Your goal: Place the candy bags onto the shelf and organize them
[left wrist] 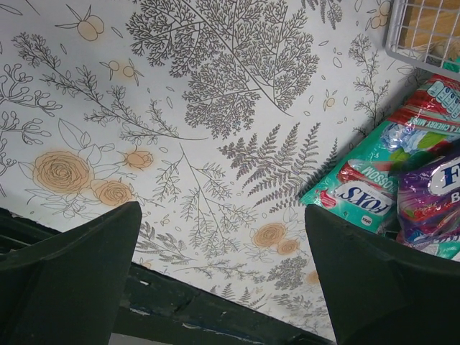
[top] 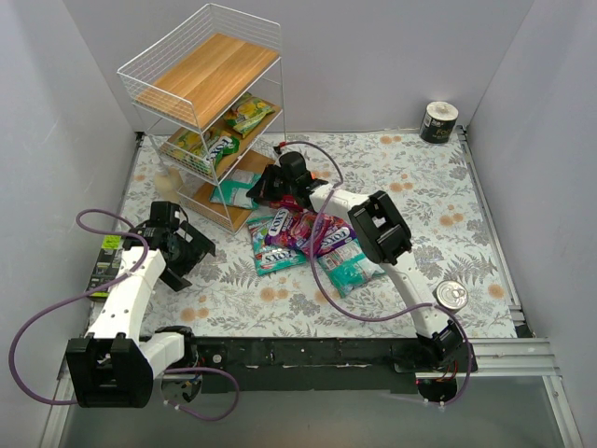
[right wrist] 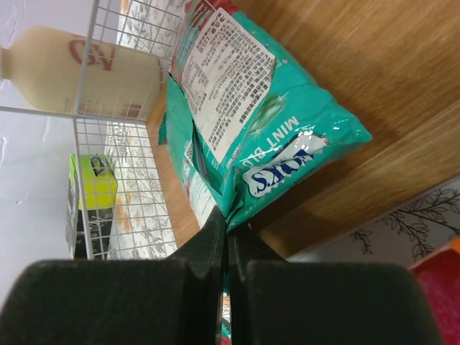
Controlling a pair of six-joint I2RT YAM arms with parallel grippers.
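Note:
The shelf (top: 201, 79) stands at the far left, with two yellow-green candy bags (top: 244, 114) on its middle tier. My right gripper (right wrist: 228, 228) is shut on the corner of a teal mint bag (right wrist: 244, 108) that lies on the bottom wood tier (right wrist: 374, 65); the same gripper shows in the top view (top: 264, 187) at the shelf's foot. Teal (top: 273, 245) and purple (top: 312, 231) bags lie in a pile on the table. My left gripper (left wrist: 223, 287) is open and empty over the cloth, left of a teal FOX'S bag (left wrist: 363, 188) and a purple bag (left wrist: 431, 201).
A cream bottle (right wrist: 86, 68) stands behind the shelf's wire. A metal can (top: 452, 296) sits at the near right and a dark can (top: 438, 121) at the far right corner. The shelf's wire corner (left wrist: 424, 32) is near my left gripper.

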